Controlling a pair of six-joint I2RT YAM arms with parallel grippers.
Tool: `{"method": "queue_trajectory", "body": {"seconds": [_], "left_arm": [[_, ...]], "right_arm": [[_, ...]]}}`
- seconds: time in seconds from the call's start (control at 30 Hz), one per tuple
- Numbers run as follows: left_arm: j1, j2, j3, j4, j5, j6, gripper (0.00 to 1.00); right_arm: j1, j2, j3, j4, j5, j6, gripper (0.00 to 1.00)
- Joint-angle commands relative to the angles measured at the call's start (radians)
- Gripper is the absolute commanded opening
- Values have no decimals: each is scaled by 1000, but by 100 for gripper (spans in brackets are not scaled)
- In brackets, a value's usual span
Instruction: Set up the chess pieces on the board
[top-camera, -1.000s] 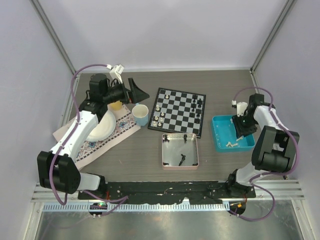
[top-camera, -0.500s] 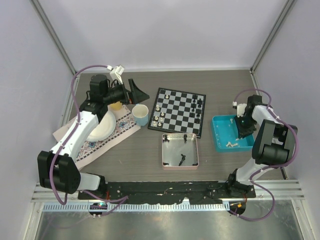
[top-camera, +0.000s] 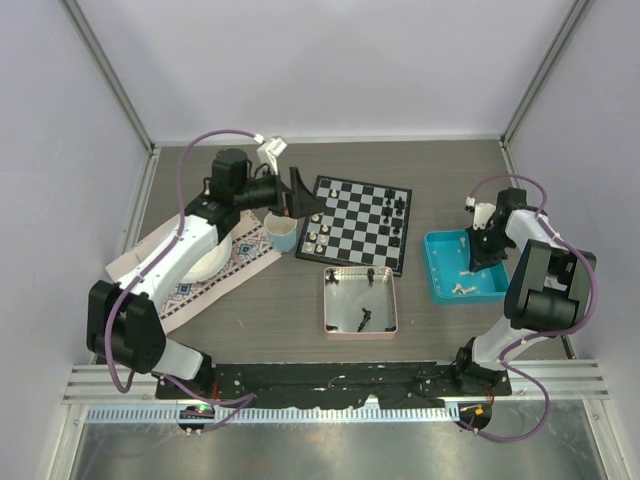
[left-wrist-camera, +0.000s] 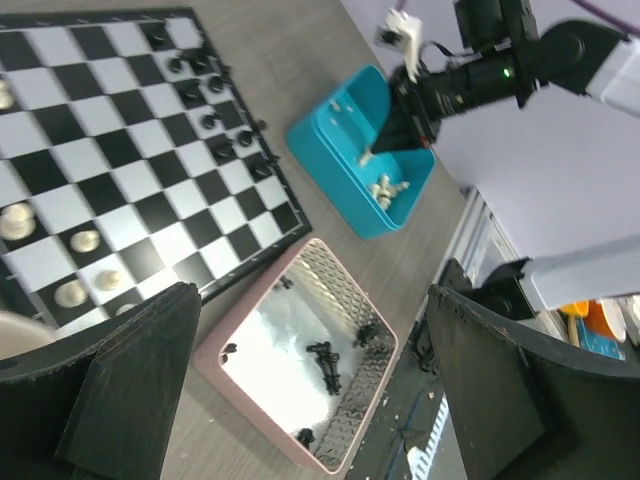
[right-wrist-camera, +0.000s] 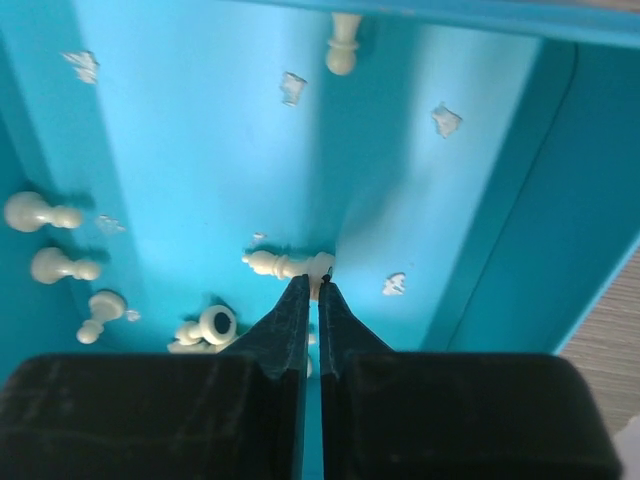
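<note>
The board (top-camera: 357, 222) (left-wrist-camera: 100, 150) lies mid-table, with off-white chess pieces (top-camera: 314, 232) (left-wrist-camera: 75, 240) on its left columns and black ones (top-camera: 396, 215) (left-wrist-camera: 215, 125) on its right. My right gripper (top-camera: 470, 262) (right-wrist-camera: 312, 283) reaches down into the blue tray (top-camera: 447, 285) (right-wrist-camera: 180, 120). It is shut, its tips pinching the base of a lying off-white piece (right-wrist-camera: 280, 264). Other loose off-white pieces (top-camera: 460, 289) (right-wrist-camera: 45, 212) lie around it. My left gripper (top-camera: 300, 192) (left-wrist-camera: 310, 340) hangs wide open and empty above the board's left edge.
In front of the board, a pink tray (top-camera: 325, 300) (left-wrist-camera: 240, 395) holds a few black pieces (top-camera: 364, 319) (left-wrist-camera: 325, 355). A light blue cup (top-camera: 281, 231), a white bowl (top-camera: 205, 262) and a patterned cloth (top-camera: 245, 262) lie at the left. Frame posts and walls enclose the table.
My left arm has swung right, from behind the cup to the board's left edge, still open. My right gripper has closed inside the blue tray.
</note>
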Motion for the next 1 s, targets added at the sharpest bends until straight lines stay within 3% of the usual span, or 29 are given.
{"method": "queue_trajectory", "body": {"seconds": [0.0,0.23,0.37,0.73,0.87,0.97], "left_arm": [[-117,43,81,26,8,22,100],[-296,155,145,89,-55,44,100],[-397,270,178,210,-69,61,100],[-517,580,325,473,-138,-108,99],[-549,663,389,500,-170,-139,94],[-566,732,441,495,-193,-154,84]], "right_arm": [[1,-36,-8,32,-110,35,1],[-25,-70,1,43,-214,75,1],[-64,-73,12,35,-326,100,1],[-160,-105,-4,1,-599,135,1],[-180,-101,-7,-2,-673,144,1],[-185,-90,2,-6,-722,150,1]]}}
